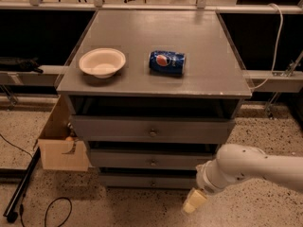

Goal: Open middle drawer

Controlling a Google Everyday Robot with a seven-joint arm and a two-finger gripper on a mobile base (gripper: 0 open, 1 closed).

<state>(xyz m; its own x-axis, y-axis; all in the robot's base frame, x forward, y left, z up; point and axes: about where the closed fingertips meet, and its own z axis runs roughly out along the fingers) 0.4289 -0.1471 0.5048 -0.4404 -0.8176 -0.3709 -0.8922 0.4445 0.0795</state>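
The grey cabinet has three alike drawers under its top. The middle drawer (123,159) is the second one, with a small round knob (152,162) at its centre; it looks shut. The top drawer (118,128) is above it and the lowest drawer (137,181) below it. My gripper (194,201) hangs at the end of the white arm (236,168), low in front of the cabinet's right side. It is below and to the right of the middle drawer's knob and apart from it.
A white bowl (102,62) and a blue soda can (167,62) on its side lie on the cabinet top (208,56). A cardboard box (61,145) stands on the floor at the cabinet's left. A black pole and cable (23,188) lie at the lower left.
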